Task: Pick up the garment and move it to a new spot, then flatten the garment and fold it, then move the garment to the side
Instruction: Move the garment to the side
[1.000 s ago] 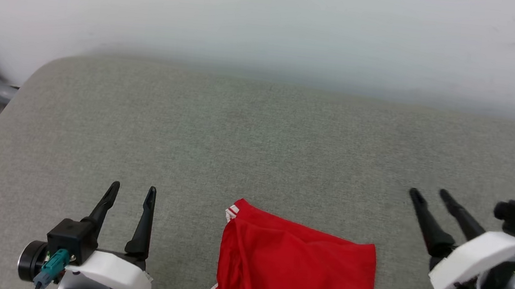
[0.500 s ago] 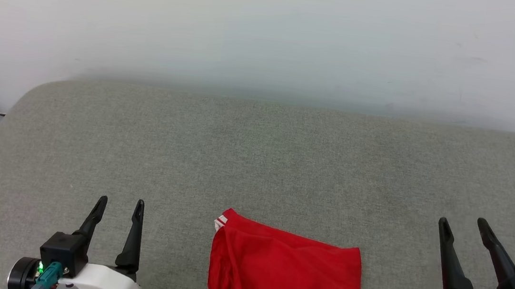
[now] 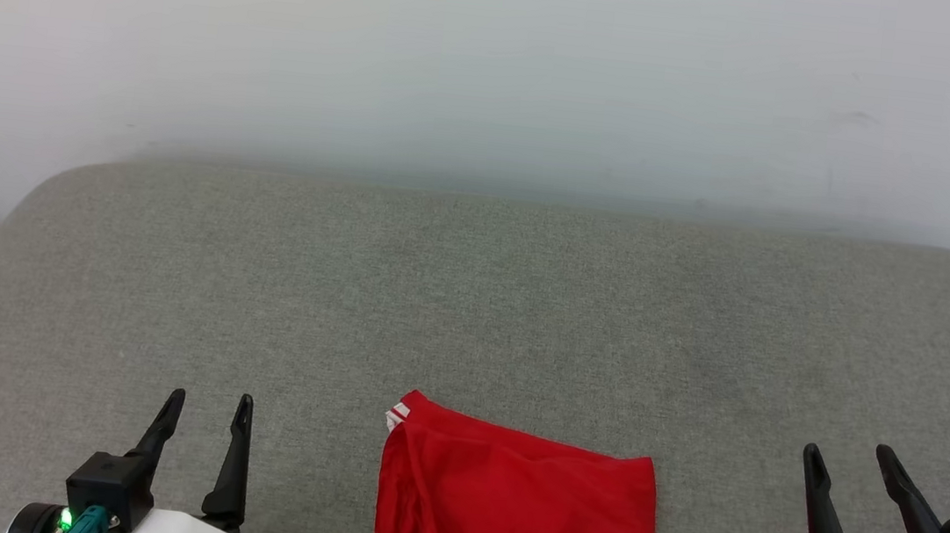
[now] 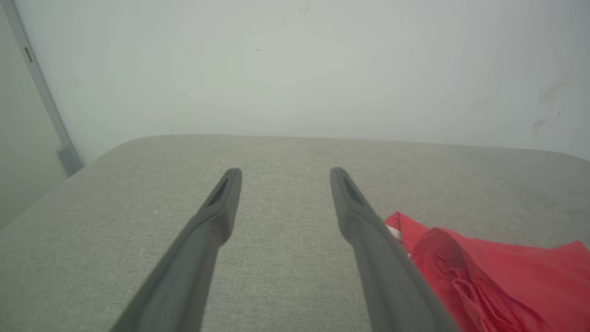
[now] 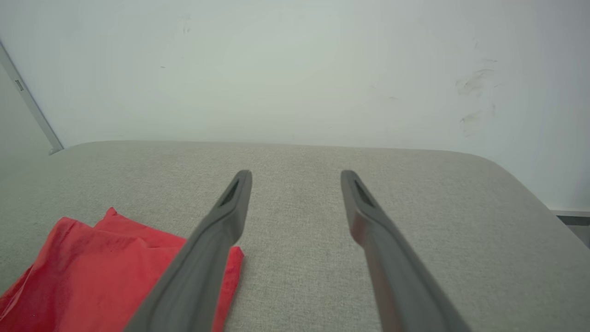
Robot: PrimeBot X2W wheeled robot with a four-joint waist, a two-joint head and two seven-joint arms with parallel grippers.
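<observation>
While left fingers [image 3: 157,432] and right fingers [image 3: 824,515] gape, garment [image 3: 515,518] seemingly folded, grey fabric surface [image 3: 471,301], scuffed wall [image 3: 496,66].

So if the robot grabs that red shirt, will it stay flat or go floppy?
Probably floppy: the red shirt lies folded in soft creases, so lifted by one edge it would likely droop and unfold. It looks thin, so likely light. Pushed, it would probably bunch up rather than slide, since the grey cloth-covered surface looks rough.

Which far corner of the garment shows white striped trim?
The far-left corner of the garment, on the left gripper's side: white stripes peek out there; the far-right corner is plain red.
</observation>
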